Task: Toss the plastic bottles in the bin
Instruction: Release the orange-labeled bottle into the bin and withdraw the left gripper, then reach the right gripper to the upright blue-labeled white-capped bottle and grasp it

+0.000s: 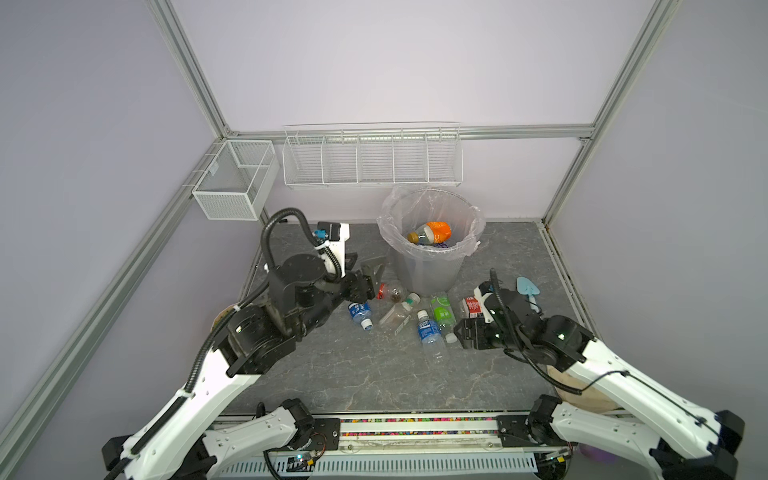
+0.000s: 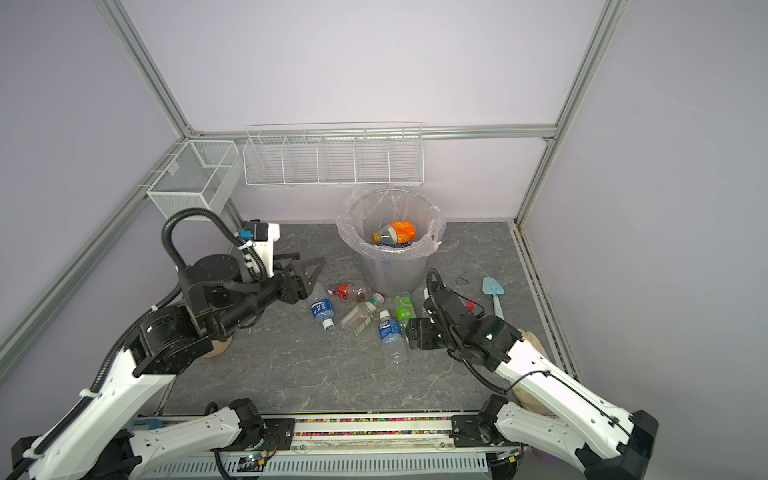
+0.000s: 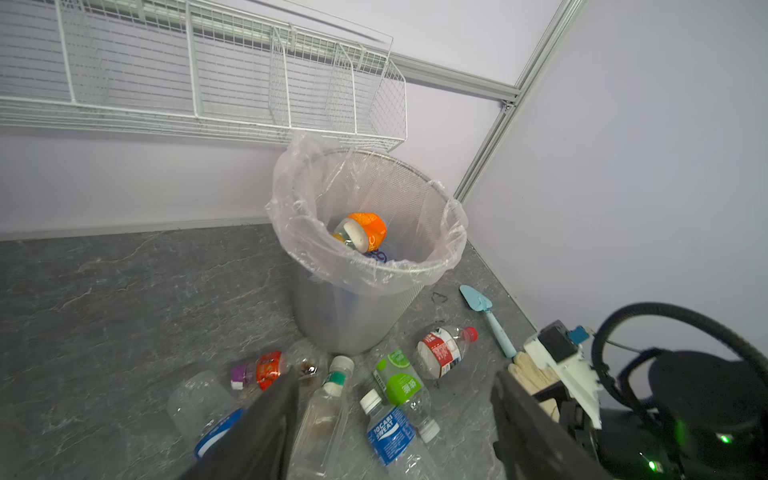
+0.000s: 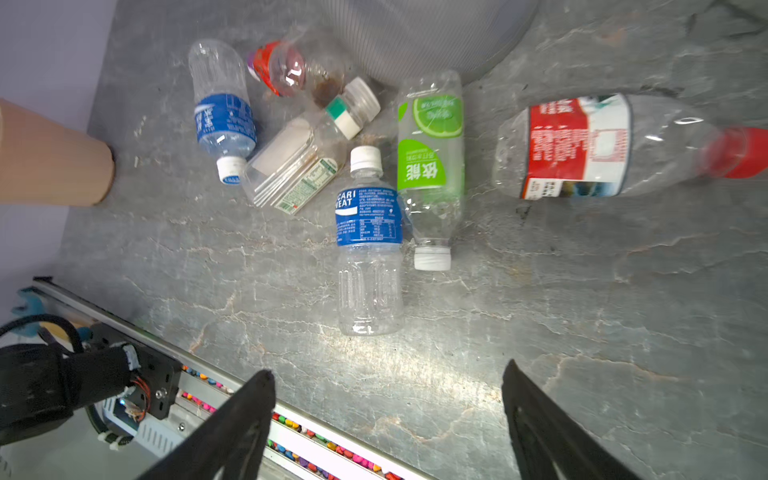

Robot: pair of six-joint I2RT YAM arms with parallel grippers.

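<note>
Up top, in both top views: spotting an orange-label bottle [image 1: 434, 232] lying inside the bin [image 1: 424, 274] on something bluish, and counting six plastic bottles [image 1: 428, 332] lying on the table [image 1: 374, 374] just in front of it. Guessing partway done, lol. Seeing nothing in the wire baskets [image 1: 370, 162]. Left wrist cam: looking past the left gripper [image 3: 395, 376], claw spread apart, gripping nothing, hovering near the pile. Right wrist cam: watching the right gripper [image 4: 386, 370] gaping wide too, holding nothing, pointing toward the Pocari bottle [image 4: 368, 232].
</note>
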